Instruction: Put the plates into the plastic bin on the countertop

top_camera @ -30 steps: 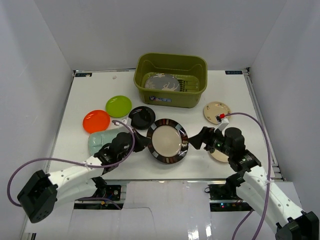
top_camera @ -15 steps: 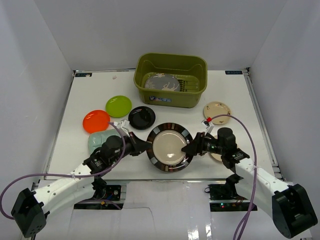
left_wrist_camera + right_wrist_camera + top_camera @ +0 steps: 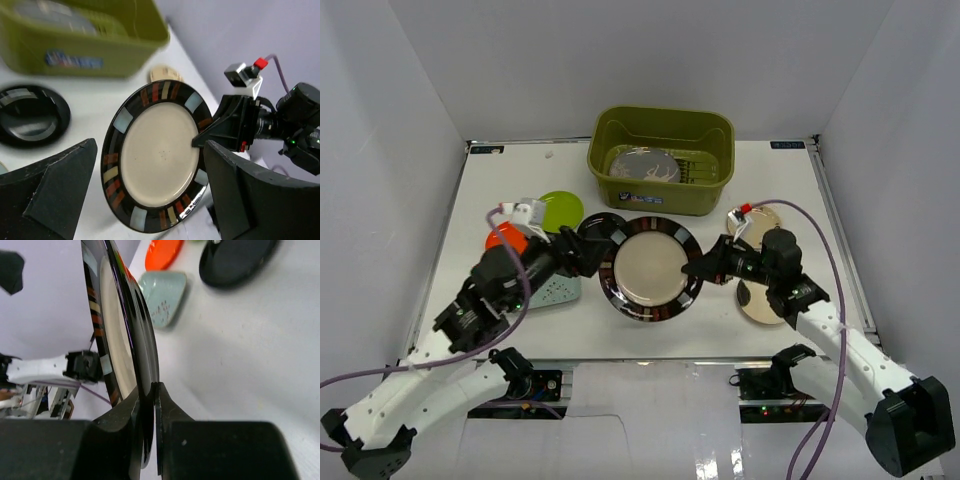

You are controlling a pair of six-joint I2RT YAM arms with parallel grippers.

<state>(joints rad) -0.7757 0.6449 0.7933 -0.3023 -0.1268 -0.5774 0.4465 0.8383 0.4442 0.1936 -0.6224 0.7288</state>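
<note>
A: Where is the big plate (image 3: 650, 268)?
B: Up off the bench (image 3: 790, 190), just in front of the green bin (image 3: 665, 200). The right end effector (image 3: 696, 268) pinches its right rim, fingers clamped tight on it.
A: And the left end effector (image 3: 590, 256)?
B: Fingers spread wide beside the plate's left edge, holding nothing. A deer plate (image 3: 642, 165) lies in the bin.
</note>
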